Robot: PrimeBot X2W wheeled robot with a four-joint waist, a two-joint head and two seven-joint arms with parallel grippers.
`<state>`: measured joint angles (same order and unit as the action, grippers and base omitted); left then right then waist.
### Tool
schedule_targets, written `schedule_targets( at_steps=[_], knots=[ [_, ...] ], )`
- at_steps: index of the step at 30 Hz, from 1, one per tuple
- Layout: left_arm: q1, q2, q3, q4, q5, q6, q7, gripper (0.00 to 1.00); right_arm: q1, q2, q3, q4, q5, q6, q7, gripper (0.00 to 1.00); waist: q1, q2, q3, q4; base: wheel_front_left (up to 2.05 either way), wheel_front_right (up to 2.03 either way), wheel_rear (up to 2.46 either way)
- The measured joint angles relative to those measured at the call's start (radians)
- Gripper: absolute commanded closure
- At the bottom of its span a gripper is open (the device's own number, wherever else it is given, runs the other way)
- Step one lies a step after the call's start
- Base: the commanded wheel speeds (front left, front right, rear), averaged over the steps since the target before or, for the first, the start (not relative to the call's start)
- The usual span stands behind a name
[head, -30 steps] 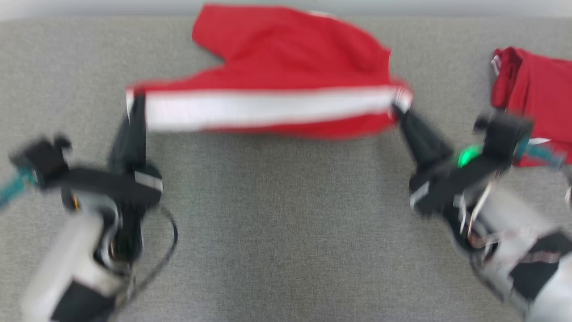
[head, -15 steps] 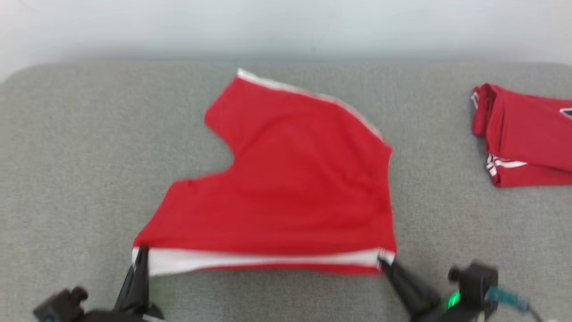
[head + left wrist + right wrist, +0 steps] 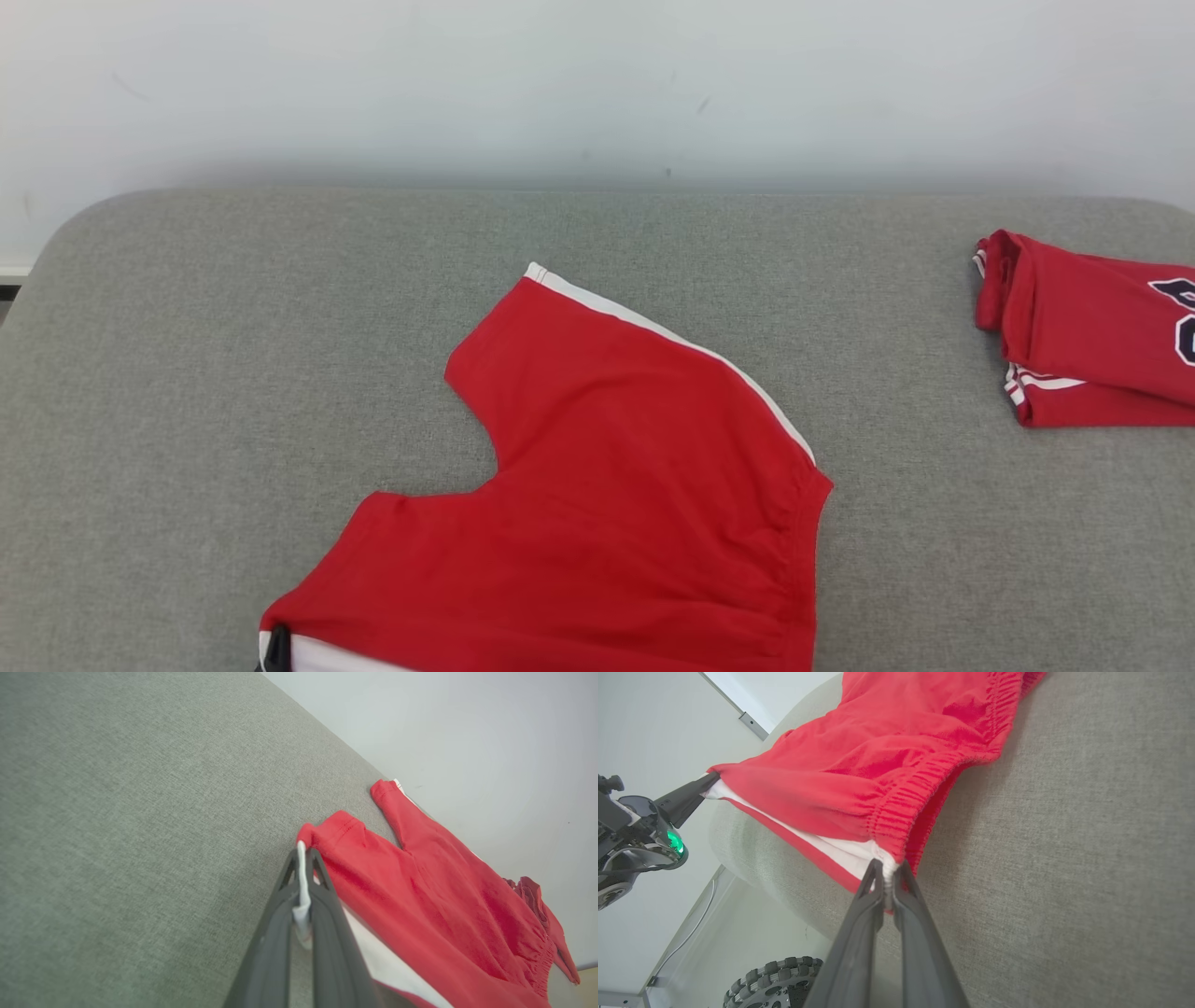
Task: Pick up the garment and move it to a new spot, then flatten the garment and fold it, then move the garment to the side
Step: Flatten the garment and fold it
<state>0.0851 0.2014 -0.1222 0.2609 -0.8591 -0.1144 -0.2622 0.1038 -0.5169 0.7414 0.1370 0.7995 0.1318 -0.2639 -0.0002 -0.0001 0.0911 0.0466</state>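
The garment point(image 3: 616, 504) is a pair of red shorts with a white side stripe, spread across the grey padded table point(image 3: 187, 373). Its far leg lies flat; its near striped side runs off the head view's bottom edge. My left gripper point(image 3: 303, 851) is shut on the white hem corner of the garment point(image 3: 420, 891). My right gripper point(image 3: 888, 865) is shut on the waistband corner of the garment point(image 3: 878, 765). The striped side stretches taut between them, raised a little near the table's front edge. The left gripper point(image 3: 710, 781) also shows across the cloth in the right wrist view.
A second red garment point(image 3: 1092, 345), folded, lies at the table's far right. A pale wall point(image 3: 597, 84) stands behind the table. The table's rounded front edge point(image 3: 752, 858) drops off to the floor, where a robot wheel point(image 3: 775, 984) shows.
The head camera has tilted up, so the arms have dropped out of its picture. Both grippers, still shut, have drawn the garment toward the near edge, and it lies flatter.
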Motion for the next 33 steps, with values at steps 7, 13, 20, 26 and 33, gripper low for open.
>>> schedule_targets(
  at_steps=[7, 13, 20, 26, 33],
  knots=[
    [-0.011, 0.004, 0.021, -0.014, 0.014, -0.009, 0.000, 1.00, -0.009, 0.010, 0.000, -0.033, -0.007, 0.000, 0.000, 1.00, 0.0001, 0.0001, -0.004, -0.019, 0.00, 0.00, 0.00],
    [-0.133, 0.055, -0.007, -0.051, 0.014, -0.010, 0.037, 1.00, -0.049, 0.019, -0.059, -0.119, 0.058, 0.000, 0.000, 1.00, 0.0002, 0.0002, 0.008, -0.051, 0.00, 0.00, 0.00],
    [-0.375, 0.117, -0.044, -0.026, -0.004, -0.017, 0.153, 1.00, -0.155, 0.040, -0.119, -0.097, 0.132, 0.000, 0.000, 1.00, 0.0003, 0.0002, 0.055, -0.090, 0.00, 0.00, 0.00],
    [-0.595, 0.154, -0.087, 0.097, 0.007, -0.017, 0.251, 1.00, -0.312, 0.083, -0.109, -0.014, 0.129, 0.000, 0.000, 1.00, 0.0004, 0.0003, 0.120, -0.127, 0.00, 0.00, 0.00],
    [-0.845, 0.184, -0.132, 0.268, 0.042, -0.018, 0.320, 1.00, -0.466, 0.149, -0.097, 0.074, 0.119, 0.000, 0.000, 1.00, 0.0005, 0.0003, 0.214, -0.189, 0.00, 0.00, 0.00]
  ],
)
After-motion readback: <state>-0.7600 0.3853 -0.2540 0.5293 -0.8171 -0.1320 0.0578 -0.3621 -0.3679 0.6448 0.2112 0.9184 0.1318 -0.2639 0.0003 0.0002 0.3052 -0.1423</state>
